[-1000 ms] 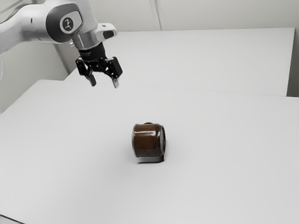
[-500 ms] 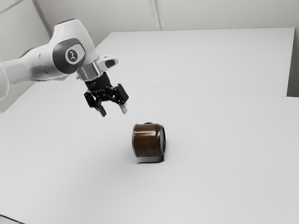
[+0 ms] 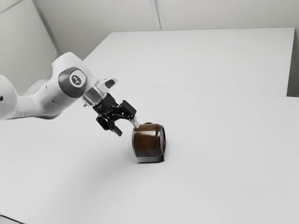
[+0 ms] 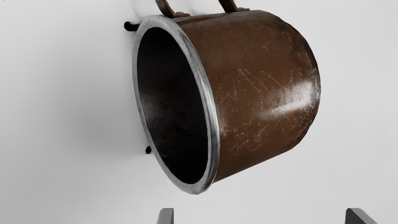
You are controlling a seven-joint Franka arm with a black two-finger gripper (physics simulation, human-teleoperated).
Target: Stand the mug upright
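- In the exterior view, the gripper (image 3: 127, 129) has come down and to that view's right, near the mug (image 3: 148, 140). The mug stayed put.
- It lies on its side on the table (image 3: 219, 158), mouth to the exterior view's left.
- In the wrist view, the fingers (image 4: 166, 216) are wide open, holding nothing. Best to pinch the rim (image 4: 212, 124), then slowly tip the mouth up.
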